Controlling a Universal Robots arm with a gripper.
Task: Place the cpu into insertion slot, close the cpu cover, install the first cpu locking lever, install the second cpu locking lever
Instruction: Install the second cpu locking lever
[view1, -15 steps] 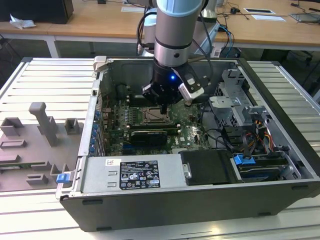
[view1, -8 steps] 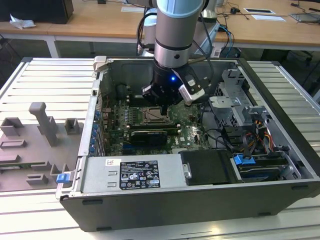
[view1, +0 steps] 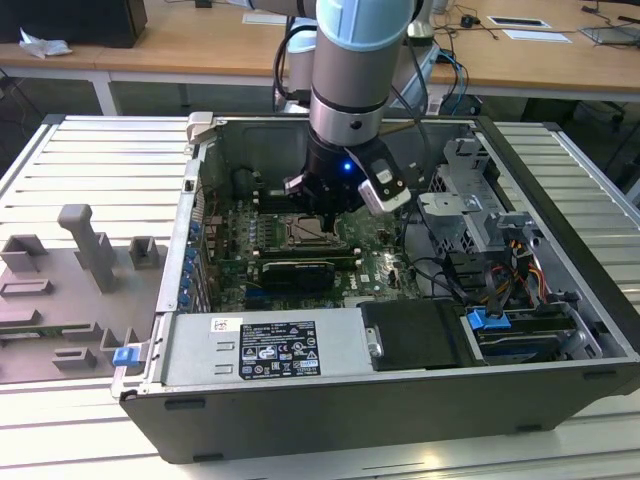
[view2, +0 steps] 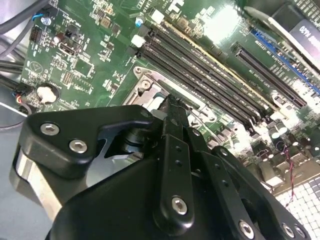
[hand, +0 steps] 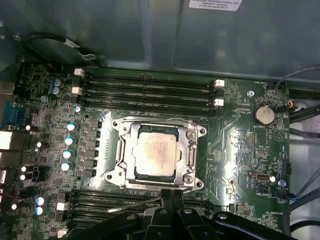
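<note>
Exterior view shows you the arm (view1: 350, 90) reaching straight down into the open computer case (view1: 400, 330), its claw (view1: 322, 212) pressed together just above the cpu cover (hand: 159, 155), which lies shut over the cpu (hand: 156, 154) in the insertion slot (view1: 305, 233); the case rests on a ribbed grey worktop (view1: 90, 170).

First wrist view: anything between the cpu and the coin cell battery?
In the first wrist view, between the cpu and the coin cell battery lie the cpu cover's side rail and green circuit board with small components.
</note>
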